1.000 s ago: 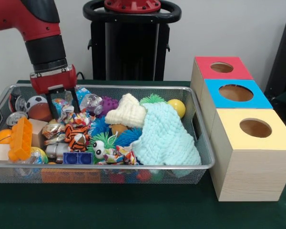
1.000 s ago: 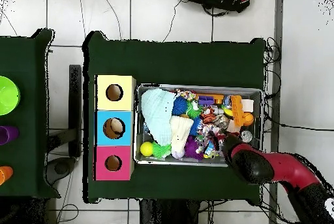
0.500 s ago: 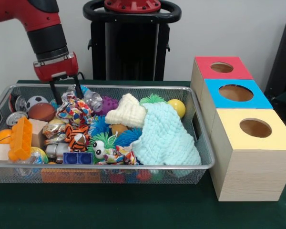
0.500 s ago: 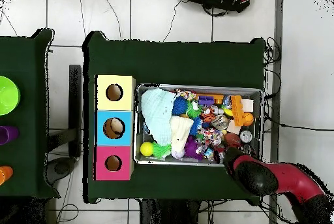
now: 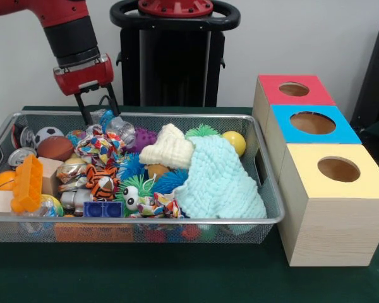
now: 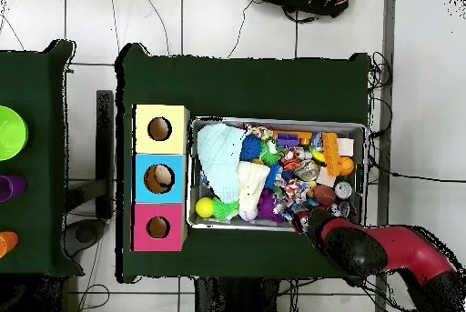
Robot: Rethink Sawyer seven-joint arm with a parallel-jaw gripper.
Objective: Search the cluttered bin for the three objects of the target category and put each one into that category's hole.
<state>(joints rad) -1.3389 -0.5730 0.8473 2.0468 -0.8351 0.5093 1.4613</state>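
The gripper (image 5: 100,110) has come up out of the bin (image 5: 145,218) and drifted toward the boxes. A second ago its two thin fingers (image 5: 85,108) were down among the toys; now they hang wide apart at the far rim, and I cannot tell whether they carry anything. The crumpled colourful wrapper (image 5: 101,146) they probed now lies loose on the pile, beside the clear plastic bottle (image 5: 120,131). The yellow box (image 5: 333,202), blue box (image 5: 309,129) and red box (image 5: 289,93) wait alongside, so the grab may have missed.
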